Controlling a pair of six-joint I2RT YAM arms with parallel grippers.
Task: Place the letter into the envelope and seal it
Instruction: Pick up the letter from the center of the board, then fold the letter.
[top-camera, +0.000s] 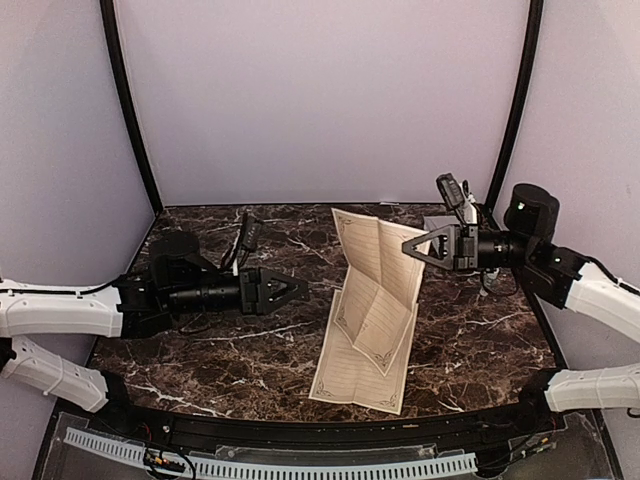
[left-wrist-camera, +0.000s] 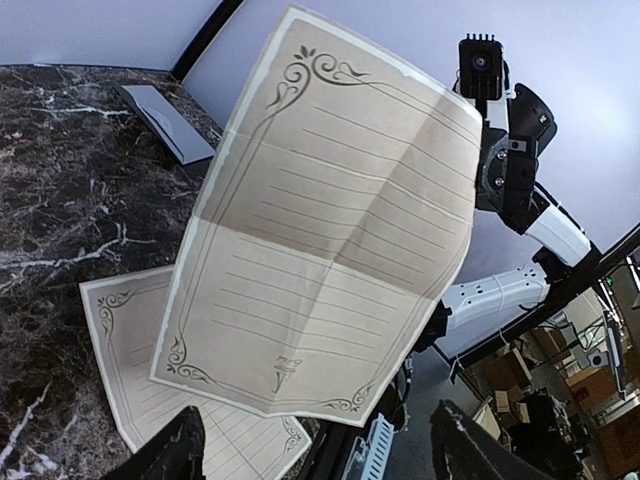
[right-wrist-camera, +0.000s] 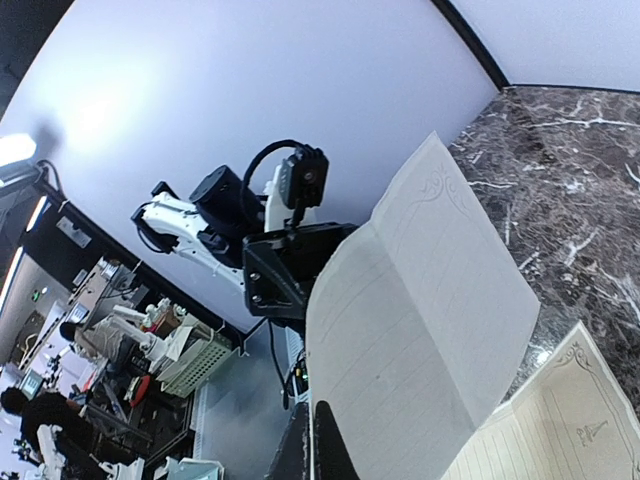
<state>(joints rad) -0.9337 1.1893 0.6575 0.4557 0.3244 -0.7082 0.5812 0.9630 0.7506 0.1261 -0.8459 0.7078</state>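
One sheet of the letter (top-camera: 375, 290) stands lifted and creased above the marble table, ruled face toward my left arm. My right gripper (top-camera: 410, 247) is shut on its right edge; in the right wrist view the fingertips (right-wrist-camera: 322, 445) pinch the sheet's plain back (right-wrist-camera: 420, 320). A second letter sheet (top-camera: 358, 375) lies flat beneath it. My left gripper (top-camera: 300, 290) is open, a short way left of the raised sheet and apart from it. In the left wrist view its fingers (left-wrist-camera: 170, 452) frame the hanging sheet (left-wrist-camera: 330, 220) without touching. The envelope (left-wrist-camera: 165, 120) lies flat at the back, behind my right gripper (top-camera: 436, 223).
Pale walls with black corner posts (top-camera: 130, 110) close in the table on three sides. A black rail and white cable chain (top-camera: 300, 462) run along the near edge. The flat sheet (left-wrist-camera: 150, 370) reaches close to that front edge.
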